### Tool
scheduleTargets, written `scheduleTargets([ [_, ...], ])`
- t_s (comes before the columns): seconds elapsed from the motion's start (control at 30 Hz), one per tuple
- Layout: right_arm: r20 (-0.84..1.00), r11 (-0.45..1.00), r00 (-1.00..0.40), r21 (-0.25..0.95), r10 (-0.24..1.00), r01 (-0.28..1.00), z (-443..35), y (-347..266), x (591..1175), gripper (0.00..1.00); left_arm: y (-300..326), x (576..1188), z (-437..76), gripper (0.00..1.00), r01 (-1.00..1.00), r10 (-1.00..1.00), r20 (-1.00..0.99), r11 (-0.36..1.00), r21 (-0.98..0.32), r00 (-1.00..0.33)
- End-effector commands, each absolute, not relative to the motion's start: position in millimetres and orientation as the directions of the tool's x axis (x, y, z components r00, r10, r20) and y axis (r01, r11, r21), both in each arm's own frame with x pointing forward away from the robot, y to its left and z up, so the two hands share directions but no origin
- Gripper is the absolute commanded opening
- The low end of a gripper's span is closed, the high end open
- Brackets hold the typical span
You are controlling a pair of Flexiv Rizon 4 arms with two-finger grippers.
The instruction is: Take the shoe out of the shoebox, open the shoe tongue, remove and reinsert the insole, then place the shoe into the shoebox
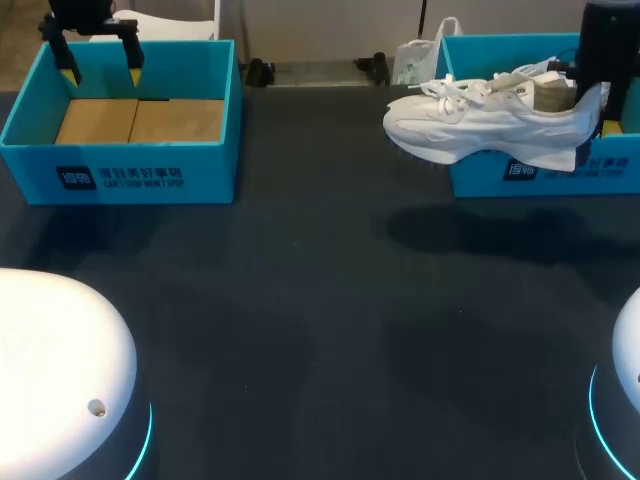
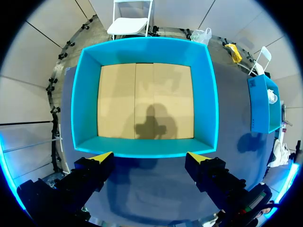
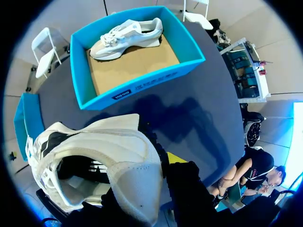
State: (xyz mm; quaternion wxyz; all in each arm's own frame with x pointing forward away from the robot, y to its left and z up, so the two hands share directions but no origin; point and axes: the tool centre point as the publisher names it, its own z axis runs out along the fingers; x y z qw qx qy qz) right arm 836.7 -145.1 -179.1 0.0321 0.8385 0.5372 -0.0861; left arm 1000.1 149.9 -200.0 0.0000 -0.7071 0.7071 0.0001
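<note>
Shoe: white lace-up sneaker (image 1: 490, 125) hangs above the right blue cardboard shoebox's (image 1: 520, 172) near wall.
Right gripper (image 3: 158, 161): pinching its heel only.
Left gripper (image 1: 100, 70): spread wide, far left.
Risk: toe-heavy sneaker may pivot and slip out.

Black arms (image 1: 608, 40), black jaws, yellow tips (image 2: 102, 157); white domed bases (image 1: 55, 360), cyan light rings (image 1: 146, 440).

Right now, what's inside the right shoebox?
A second white shoe lies on the shoebox's cardboard floor, hiding the floor beneath it. The held shoe is outside.
</note>
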Motion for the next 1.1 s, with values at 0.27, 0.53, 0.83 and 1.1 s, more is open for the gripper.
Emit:
scheduleTargets([
  [0.27, -0.189, -0.333, 0.325, -0.011, 0.926, 0.943, -201, -103, 811, 0.0, 150, 1000, -200, 1.0, -1.0, -1.0, 0.0, 0.0, 0.0, 0.0],
  [0.53, -0.206, -0.365, 0.355, -0.014, 0.912, 0.931, -245, -58, 770, 0.0, 150, 1000, -200, 1.0, -1.0, -1.0, 0.0, 0.0, 0.0, 0.0],
  [0.83, -0.153, -0.368, 0.361, -0.019, 0.92, 0.93, -261, -36, 747, 0.0, 150, 1000, -200, 1.0, -1.0, -1.0, 0.0, 0.0, 0.0, 0.0],
  [1.1, -0.153, -0.368, 0.361, -0.019, 0.92, 0.93, -261, -36, 747, 0.0, 150, 1000, -200, 1.0, -1.0, -1.0, 0.0, 0.0, 0.0, 0.0],
])
